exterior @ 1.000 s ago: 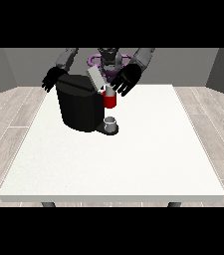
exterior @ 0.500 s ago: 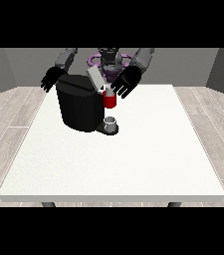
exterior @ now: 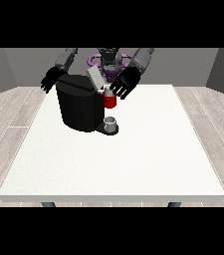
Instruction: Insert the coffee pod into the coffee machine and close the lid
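**Hand hovers by the raised lid**

A black coffee machine stands near the far edge of the white table, toward the far left corner. Its grey lid is tipped up. A red thing at the machine shows at its front, and a small grey cup sits under it.

The hand at the view's right is just beside the lid, fingers spread wide, holding nothing. The hand at the view's left hangs behind the machine's far side, fingers loosely open and empty too.

I cannot see the coffee pod here.

The lid looks light and stiff, and it likely swings on a hinge. Pushing flat on its top edge should close it.
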